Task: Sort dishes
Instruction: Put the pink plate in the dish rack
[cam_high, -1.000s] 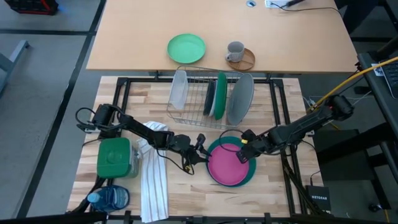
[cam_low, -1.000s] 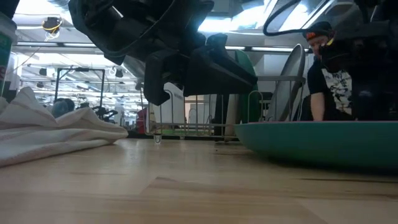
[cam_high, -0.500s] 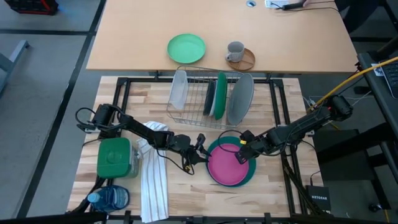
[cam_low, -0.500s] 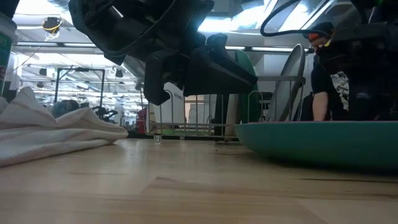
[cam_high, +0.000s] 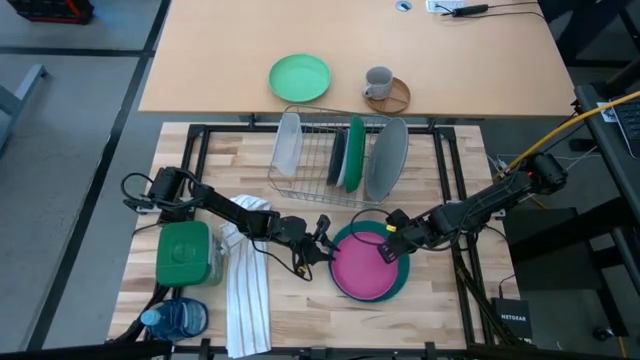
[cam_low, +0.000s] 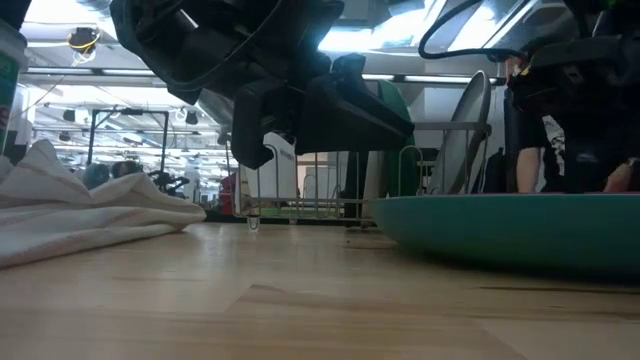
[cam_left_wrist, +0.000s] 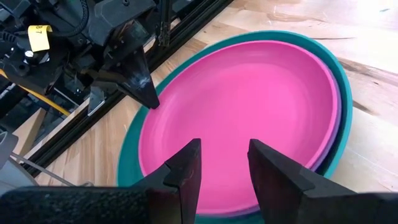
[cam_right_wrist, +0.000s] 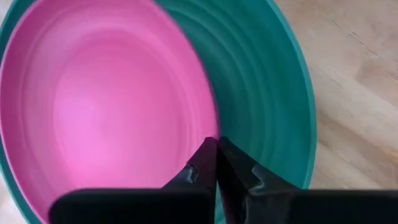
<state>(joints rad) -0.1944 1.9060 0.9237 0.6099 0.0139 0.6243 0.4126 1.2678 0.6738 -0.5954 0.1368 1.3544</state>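
Left gripper (cam_high: 322, 240) sits just left of the pink plate (cam_high: 367, 264), fingers parted, holding nothing. Pink plate lies in the teal plate (cam_left_wrist: 333, 68) on the table (cam_high: 290, 290), below the rack (cam_high: 320, 165). Right gripper (cam_right_wrist: 215, 148), fingers pressed together and empty, rests at the pink plate's right edge. You're likely at the lifting step: pry that rim, then grasp. Open room lies toward the cloth (cam_high: 247, 285).

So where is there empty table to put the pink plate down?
Bare wood shows between the dish rack and the towel, and beside the rack's right end. The front is crowded: green box, towel, both grippers around the pink plate.
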